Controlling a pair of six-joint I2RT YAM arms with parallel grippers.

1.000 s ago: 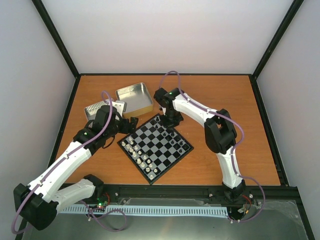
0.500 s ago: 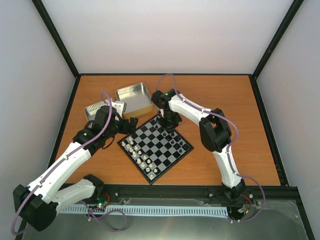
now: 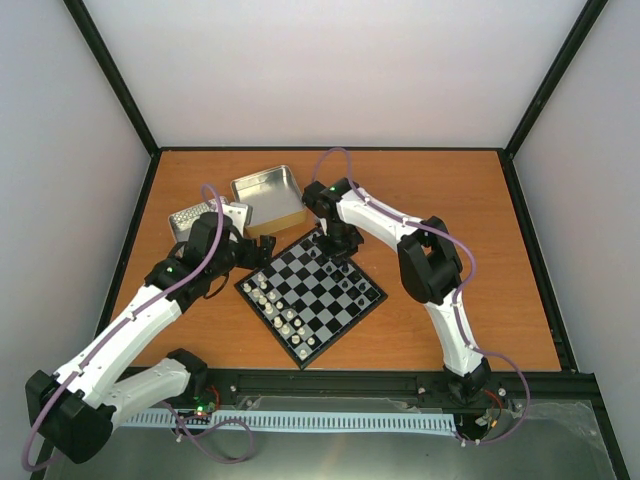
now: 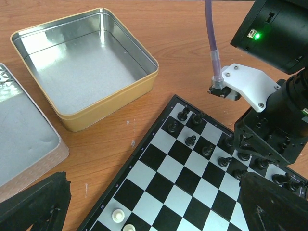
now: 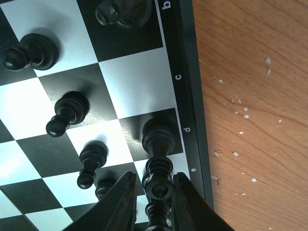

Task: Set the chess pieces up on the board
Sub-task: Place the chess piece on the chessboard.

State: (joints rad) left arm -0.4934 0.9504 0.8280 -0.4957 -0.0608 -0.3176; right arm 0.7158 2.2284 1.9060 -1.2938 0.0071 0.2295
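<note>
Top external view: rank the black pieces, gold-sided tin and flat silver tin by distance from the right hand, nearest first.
1. Black pieces, right under the right hand at the board's far corner.
2. Gold-sided tin, just left of it.
3. Flat silver tin, farther left still.

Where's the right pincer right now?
Top view: right pincer over the board's far corner, near the gold-walled tin. Its wrist view shows fingers straddling a tall black piece at the rim's d mark.
</note>
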